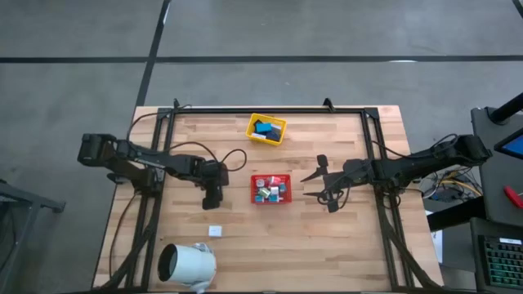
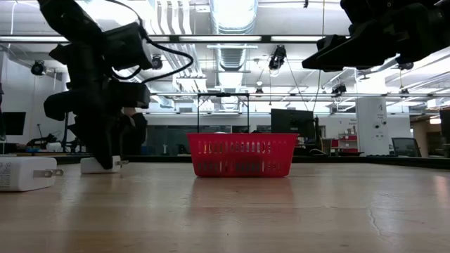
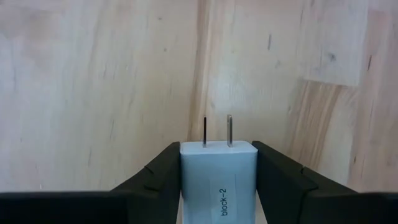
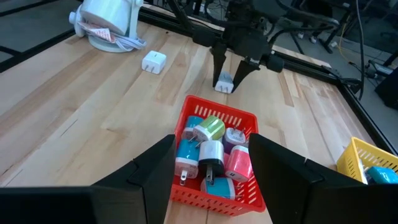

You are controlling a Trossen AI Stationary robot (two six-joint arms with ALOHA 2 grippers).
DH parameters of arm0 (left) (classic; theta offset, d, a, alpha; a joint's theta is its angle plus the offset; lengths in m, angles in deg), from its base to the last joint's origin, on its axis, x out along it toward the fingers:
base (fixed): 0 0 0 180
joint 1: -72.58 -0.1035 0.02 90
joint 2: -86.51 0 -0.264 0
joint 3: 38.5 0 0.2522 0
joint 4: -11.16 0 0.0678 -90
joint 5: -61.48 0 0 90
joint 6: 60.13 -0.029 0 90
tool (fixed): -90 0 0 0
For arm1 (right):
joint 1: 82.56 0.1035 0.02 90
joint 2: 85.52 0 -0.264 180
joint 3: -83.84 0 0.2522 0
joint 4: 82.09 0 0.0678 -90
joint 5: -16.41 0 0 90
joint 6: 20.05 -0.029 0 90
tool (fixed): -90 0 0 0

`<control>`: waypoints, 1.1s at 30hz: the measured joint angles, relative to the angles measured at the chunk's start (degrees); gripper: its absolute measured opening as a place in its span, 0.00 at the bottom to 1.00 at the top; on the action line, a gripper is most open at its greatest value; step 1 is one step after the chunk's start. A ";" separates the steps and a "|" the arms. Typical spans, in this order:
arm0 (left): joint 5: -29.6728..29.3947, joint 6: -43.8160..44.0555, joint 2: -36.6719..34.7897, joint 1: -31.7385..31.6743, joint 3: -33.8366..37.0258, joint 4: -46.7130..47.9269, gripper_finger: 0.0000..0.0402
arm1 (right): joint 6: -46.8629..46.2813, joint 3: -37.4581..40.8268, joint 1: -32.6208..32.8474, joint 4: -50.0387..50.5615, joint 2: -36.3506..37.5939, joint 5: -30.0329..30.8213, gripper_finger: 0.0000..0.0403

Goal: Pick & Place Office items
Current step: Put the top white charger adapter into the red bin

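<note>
While the right arm waits off to the right of the red tray, the entry for this moment reads as follows. Item in hand: one white charger block, pinched between the two fingers of the left tool, down at the table surface a little to the left of the red tray; its two prongs point sideways, toward the red tray, so its long axis runs across the fingers. Right tool: fingers spread, holding nothing, hovering above the table with the red tray just ahead of it. Red tray contents: a heap of small chargers in white, green, pink, teal and purple. Yellow tray: further back on the table, holding dark and teal pieces. Loose stock: a second white charger lying on the table nearer the front edge, beside a large white cylinder. Judgement: the red tray lies directly to the right of the left tool, the left arm is already loaded, so a short sideways carry would bring the block over the tray.
</note>
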State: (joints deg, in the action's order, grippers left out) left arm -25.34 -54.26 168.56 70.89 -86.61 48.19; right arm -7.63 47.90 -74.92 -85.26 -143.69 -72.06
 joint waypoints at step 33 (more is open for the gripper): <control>0.26 4.48 -7.21 0.37 8.01 -8.96 0.40 | 0.00 0.11 -0.04 -0.83 0.00 0.03 0.50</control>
State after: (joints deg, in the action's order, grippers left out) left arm -25.08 -49.78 161.35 71.26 -78.60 39.23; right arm -7.62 48.01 -74.96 -86.09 -143.69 -72.03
